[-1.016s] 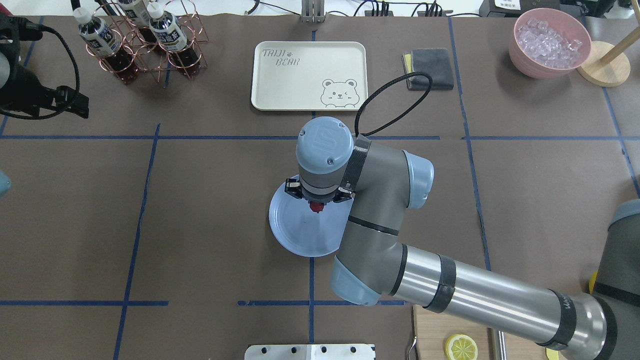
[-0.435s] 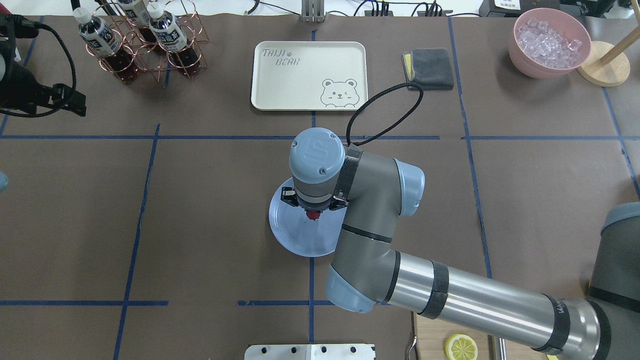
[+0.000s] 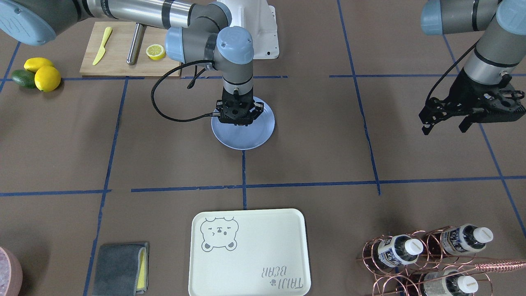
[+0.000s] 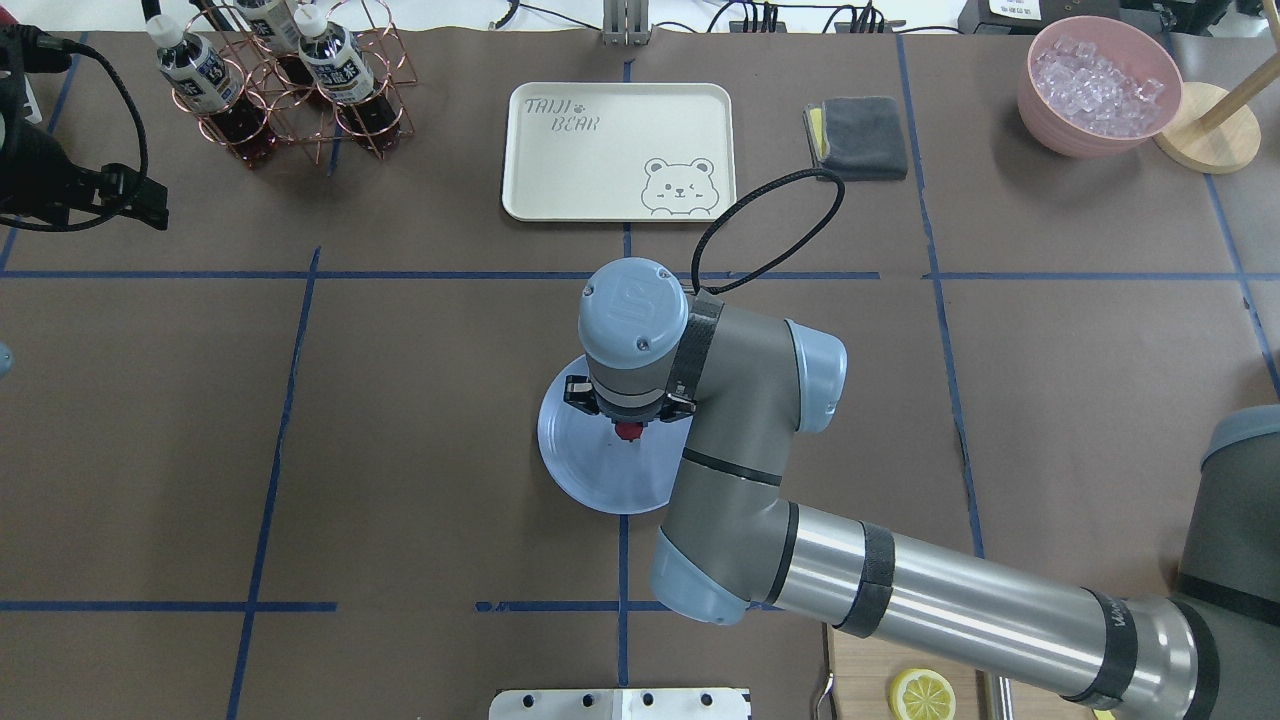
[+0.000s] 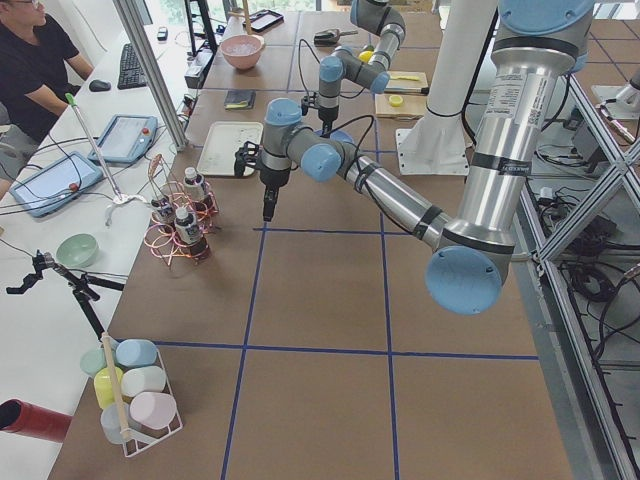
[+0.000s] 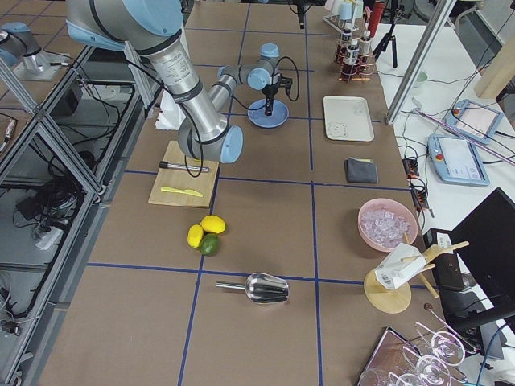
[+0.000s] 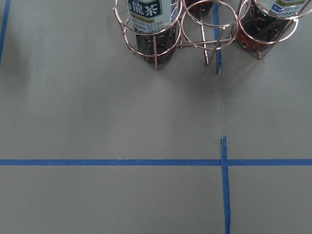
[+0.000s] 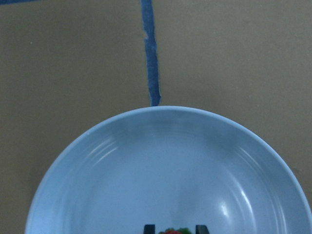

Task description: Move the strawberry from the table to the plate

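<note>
The light blue plate (image 4: 590,470) lies at the middle of the table (image 4: 420,400). My right gripper (image 4: 628,418) points straight down over the plate's far half. It is shut on the small red strawberry (image 4: 628,431), which hangs just above the plate's surface. In the right wrist view two dark fingertips (image 8: 148,228) flank the strawberry (image 8: 170,231) at the bottom edge, above the plate (image 8: 165,165). From the front, the right gripper (image 3: 239,120) hides the strawberry over the plate (image 3: 246,139). My left gripper (image 3: 444,126) hovers open and empty far off at the table's side.
A cream bear-print tray (image 4: 618,150) lies beyond the plate. A copper rack of bottles (image 4: 290,80) stands at the far left, a grey cloth (image 4: 860,135) and a pink bowl of ice (image 4: 1100,85) at the far right. Cutting board (image 3: 119,57), lemon half (image 3: 155,51), lemons and avocado (image 3: 23,78) sit near the base.
My right gripper with the strawberry shifted slightly left and toward the robot over the plate and came lower; it has barely moved in the last half second. The left gripper drifted slightly.
</note>
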Action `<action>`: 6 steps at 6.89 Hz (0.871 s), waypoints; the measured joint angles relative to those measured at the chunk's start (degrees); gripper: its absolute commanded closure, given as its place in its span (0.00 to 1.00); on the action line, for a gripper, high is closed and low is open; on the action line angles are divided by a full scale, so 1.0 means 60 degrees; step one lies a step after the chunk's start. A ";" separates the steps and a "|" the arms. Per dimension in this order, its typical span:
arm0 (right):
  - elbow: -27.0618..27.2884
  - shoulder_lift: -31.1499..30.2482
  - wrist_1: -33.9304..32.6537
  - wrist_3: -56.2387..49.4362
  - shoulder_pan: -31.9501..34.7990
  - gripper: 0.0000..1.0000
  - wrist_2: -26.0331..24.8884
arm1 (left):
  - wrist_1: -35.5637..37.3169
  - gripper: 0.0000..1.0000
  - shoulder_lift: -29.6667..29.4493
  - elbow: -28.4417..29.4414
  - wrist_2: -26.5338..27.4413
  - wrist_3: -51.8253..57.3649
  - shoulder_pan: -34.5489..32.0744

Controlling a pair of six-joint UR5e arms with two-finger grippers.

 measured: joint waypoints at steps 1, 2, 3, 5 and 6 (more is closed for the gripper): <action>-0.0003 -0.0023 0.0156 0.0085 -0.0008 0.00 -0.0004 | 0.0000 0.00 0.0000 0.0009 0.0000 0.0000 -0.0005; 0.0003 -0.0053 0.0360 0.0137 -0.0013 0.00 -0.0010 | 0.0000 0.00 0.0000 0.0014 -0.0001 0.0000 -0.0008; 0.0099 -0.0065 0.0449 0.0153 0.0004 0.00 -0.0006 | 0.0000 0.00 0.0000 0.0022 -0.0001 0.0000 -0.0014; 0.0967 -0.0180 -0.0068 0.0112 0.0364 0.00 0.0141 | 0.0013 0.00 0.0000 0.0046 -0.0015 0.0135 -0.0156; 0.1970 -0.0387 -0.1044 -0.0146 0.0684 0.00 0.0242 | 0.0057 0.00 0.0004 0.0104 -0.0157 0.0612 -0.0410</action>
